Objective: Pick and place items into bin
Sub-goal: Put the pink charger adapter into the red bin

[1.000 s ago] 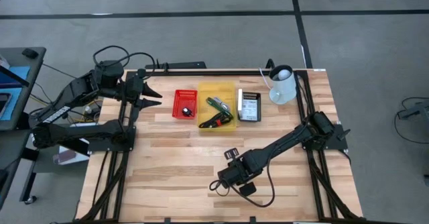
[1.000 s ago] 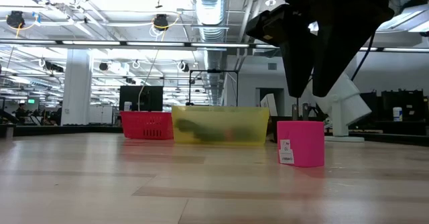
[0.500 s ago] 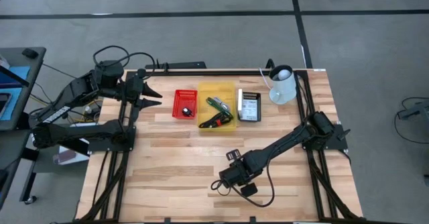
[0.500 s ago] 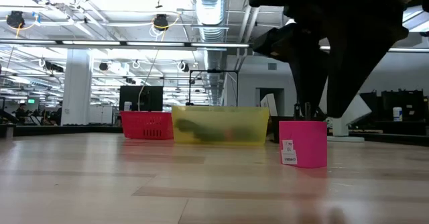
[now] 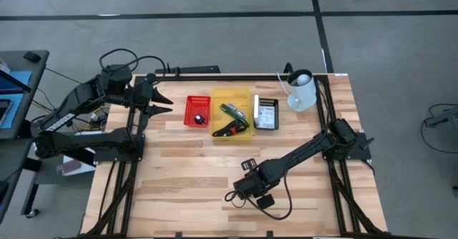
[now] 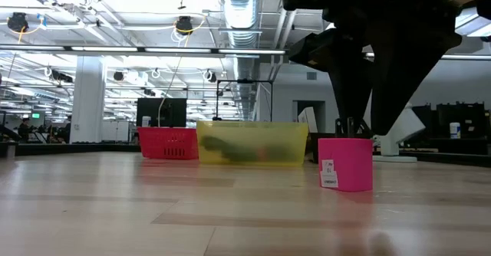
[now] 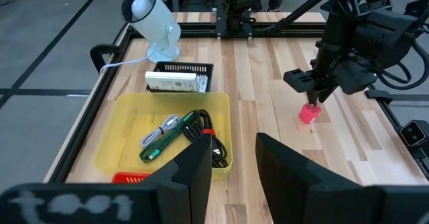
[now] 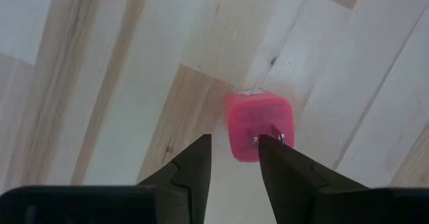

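Note:
A small pink block [image 8: 258, 127] with two metal prongs on top stands on the wood near the table's near edge; it also shows in the low view [image 6: 345, 164] and in the left wrist view [image 7: 307, 113]. My right gripper [image 8: 233, 147] is open and points down just above it [image 6: 351, 122]. The yellow bin [image 5: 231, 114] holds a green stick and a black-and-red cable [image 7: 201, 133]. My left gripper [image 7: 234, 163] is open and waits at the table's far left [image 5: 164, 103]. My right gripper comes at the pink block's prong side [image 8: 256, 141] from above, pointing down, with its open fingers [image 8: 198, 157] close over the block. I cannot tell whether they touch it. The block stands upright on the table.
A red basket [image 5: 198, 111] sits left of the yellow bin, and a black tray with a white box [image 5: 266, 113] sits right of it. A white lamp-like object [image 5: 301, 89] stands at the far right corner. Bare wood lies around the pink block.
My right gripper has come down over the pink block and shifted a little sideways, so both fingers now show above the block in the low view. The left arm has kept still.

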Robot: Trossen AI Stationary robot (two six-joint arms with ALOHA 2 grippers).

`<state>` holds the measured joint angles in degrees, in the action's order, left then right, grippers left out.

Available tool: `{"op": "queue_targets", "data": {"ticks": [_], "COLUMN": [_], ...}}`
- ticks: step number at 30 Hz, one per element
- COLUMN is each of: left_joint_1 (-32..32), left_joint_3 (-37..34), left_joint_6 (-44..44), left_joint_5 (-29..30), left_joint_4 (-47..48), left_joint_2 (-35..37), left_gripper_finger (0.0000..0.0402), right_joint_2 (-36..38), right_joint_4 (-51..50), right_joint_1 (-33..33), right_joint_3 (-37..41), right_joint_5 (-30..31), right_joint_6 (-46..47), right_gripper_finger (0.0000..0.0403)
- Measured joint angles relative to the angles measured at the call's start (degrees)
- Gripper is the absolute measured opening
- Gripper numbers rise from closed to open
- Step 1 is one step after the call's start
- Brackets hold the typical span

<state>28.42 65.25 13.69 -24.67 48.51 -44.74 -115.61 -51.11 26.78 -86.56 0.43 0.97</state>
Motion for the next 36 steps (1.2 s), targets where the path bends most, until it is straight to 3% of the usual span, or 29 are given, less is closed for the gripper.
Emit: {"op": "queue_targets", "data": {"ticks": [25, 36], "left_joint_1": [-0.01, 0.01], "left_joint_3": [0.0, 0.01], "left_joint_6": [0.02, 0.02], "left_joint_5": [0.01, 0.01], "left_joint_4": [0.09, 0.11], "left_joint_2": [0.0, 0.0], "left_gripper_finger": [0.0107, 0.0107], "right_joint_2": [0.0, 0.02], "right_joint_4": [1.25, 1.62], "right_joint_1": [-0.3, -0.3], "right_joint_3": [0.0, 0.0], "right_joint_5": [0.02, 0.02], "right_joint_6": [-0.98, -1.0], "right_gripper_finger": [0.0116, 0.0056]}}
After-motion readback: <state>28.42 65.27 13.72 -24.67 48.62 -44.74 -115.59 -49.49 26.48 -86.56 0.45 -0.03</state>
